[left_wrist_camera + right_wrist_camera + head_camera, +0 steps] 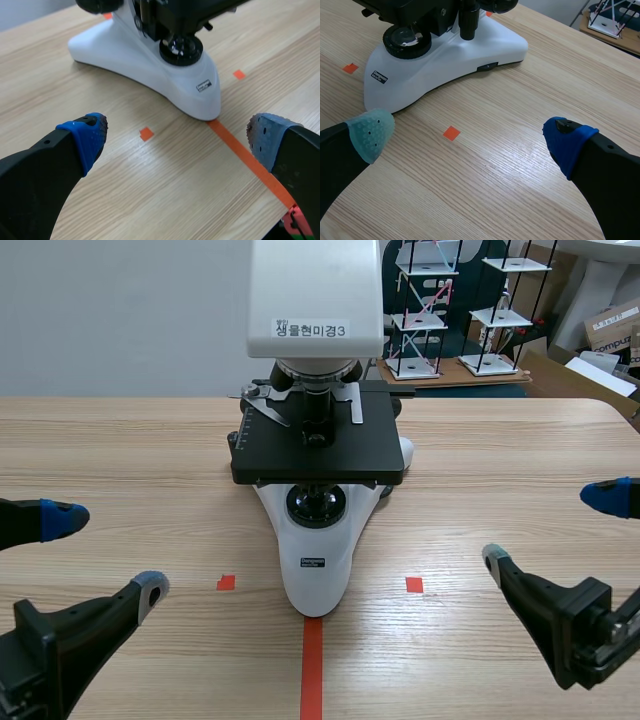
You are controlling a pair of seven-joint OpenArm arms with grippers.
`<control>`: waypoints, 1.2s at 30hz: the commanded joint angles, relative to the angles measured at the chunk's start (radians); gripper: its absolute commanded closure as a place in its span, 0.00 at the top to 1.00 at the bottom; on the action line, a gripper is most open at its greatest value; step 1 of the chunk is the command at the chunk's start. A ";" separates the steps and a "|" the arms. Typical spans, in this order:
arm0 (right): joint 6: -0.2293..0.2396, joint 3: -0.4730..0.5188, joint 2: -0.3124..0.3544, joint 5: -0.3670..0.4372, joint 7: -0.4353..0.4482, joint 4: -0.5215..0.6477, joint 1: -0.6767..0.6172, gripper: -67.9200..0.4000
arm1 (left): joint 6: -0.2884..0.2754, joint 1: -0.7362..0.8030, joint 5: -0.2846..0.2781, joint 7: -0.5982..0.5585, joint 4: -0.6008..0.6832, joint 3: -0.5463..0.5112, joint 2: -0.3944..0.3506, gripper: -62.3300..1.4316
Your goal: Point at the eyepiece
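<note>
Item: microscope [315,440], white body and black fittings, upright at the centre of the frame on the wooden surface [500,450].
Head: we log a white block [315,285] at the top centre, cut off by the frame's top edge. A label [311,329] on its front carries Korean print and the figure 3.
Eyepiece: we cannot make it out in any view; the head runs out of the frame above the label.
Stage: black plate [318,455] directly under the head, level.
Base: white foot [316,570] narrowing toward the bottom of the frame, with a round black lamp lens [316,505] set in it. Its narrow tip meets the end of the tape line [312,670].
Marks: tape squares [226,582], one at each side of the base tip.
Left hand: at the lower left of the frame [108,552], low over the surface, fingers spread wide with nothing between them, well apart from the microscope. In its wrist view [177,132] we see the base tip ahead of the hand, with the tape line running from it to the hand's grey-blue pad.
Right hand: at the lower right of the frame [549,528], fingers likewise spread and holding nothing. In its wrist view [468,134] the base lies ahead, nearer the grey-green pad.
Background: rod-and-shelf models [420,310] at the upper right; cardboard boxes [610,325] at the far right.
</note>
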 commanded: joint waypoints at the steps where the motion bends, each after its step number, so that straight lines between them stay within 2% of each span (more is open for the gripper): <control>1: 0.000 0.001 0.003 0.007 0.011 0.010 0.008 1.00 | 0.002 0.002 -0.004 0.015 0.010 0.000 0.010 0.95; 8: 0.000 0.001 0.003 0.007 0.012 0.010 0.008 1.00 | 0.002 0.002 -0.004 0.103 0.010 0.000 0.010 0.95; 36: -0.003 0.001 0.003 0.007 0.012 0.010 0.009 1.00 | 0.003 -0.003 -0.005 0.102 0.010 0.000 0.010 0.95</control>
